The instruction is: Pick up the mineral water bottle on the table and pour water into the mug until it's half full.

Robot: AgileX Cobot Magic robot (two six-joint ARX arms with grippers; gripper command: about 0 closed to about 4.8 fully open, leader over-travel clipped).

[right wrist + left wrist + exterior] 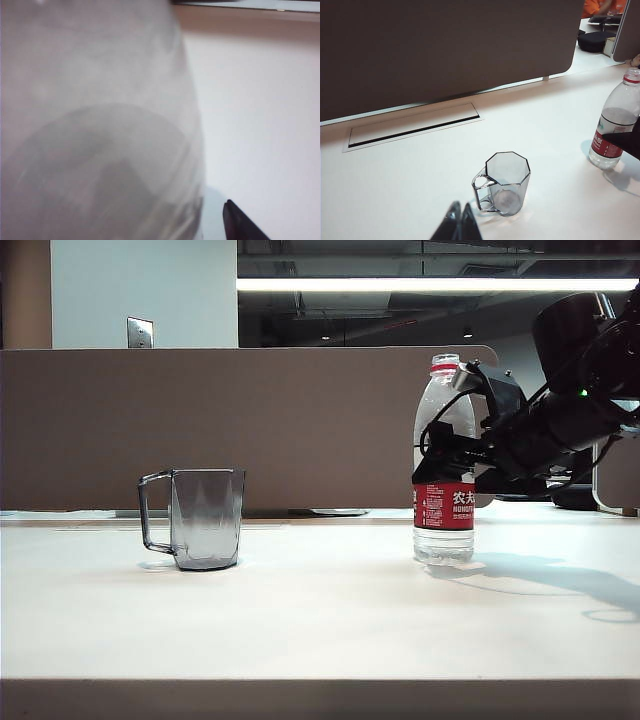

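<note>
The mineral water bottle (444, 465) stands upright on the white worktop (320, 610), right of centre in the exterior view, and the right end effector (447, 453) sits at its mid-height, fingers spread wide on either side of the body and not yet closed on it. In the right wrist view the bottle's clear wall fills most of the frame, one dark fingertip (240, 225) showing beside it. The left end effector (457, 225) hangs high above the worktop, well away from the mug (198, 517), its two finger tips lying close together with nothing between them. The mug stands upright well apart from the bottle, bare worktop between them. A brown partition (200, 420) runs behind both. The bottle's red label (445, 505) carries white Chinese characters, partly hidden.
</note>
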